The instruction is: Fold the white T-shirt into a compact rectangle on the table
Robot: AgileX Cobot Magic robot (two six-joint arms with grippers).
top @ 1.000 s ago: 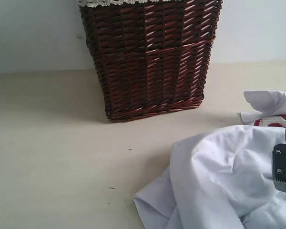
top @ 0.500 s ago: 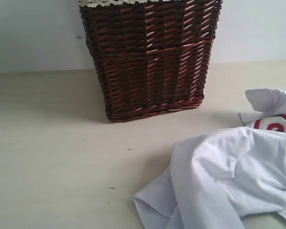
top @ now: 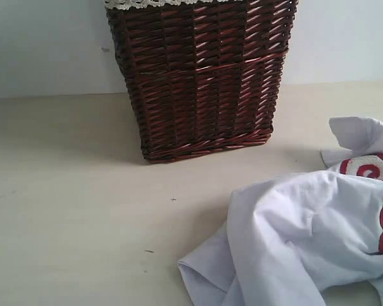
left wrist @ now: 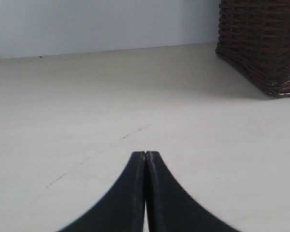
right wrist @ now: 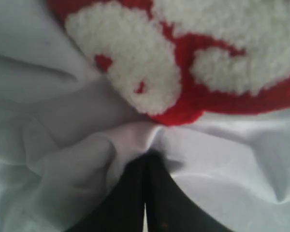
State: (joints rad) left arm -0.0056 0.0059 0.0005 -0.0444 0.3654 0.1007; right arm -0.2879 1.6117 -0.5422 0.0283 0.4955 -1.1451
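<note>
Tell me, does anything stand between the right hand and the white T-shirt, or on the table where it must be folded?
Nothing visible does. The right hand is shut on a fold of the white T-shirt. The table beside the shirt lies bare; the wicker basket stands farther back, apart from it.

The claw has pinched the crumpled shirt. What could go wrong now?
The right gripper pinches only a small pucker of the white T-shirt, so the cloth might slip out. The shirt lies bunched, so a pull may tangle it further. The left gripper, shut over the table, cannot steady it.
</note>
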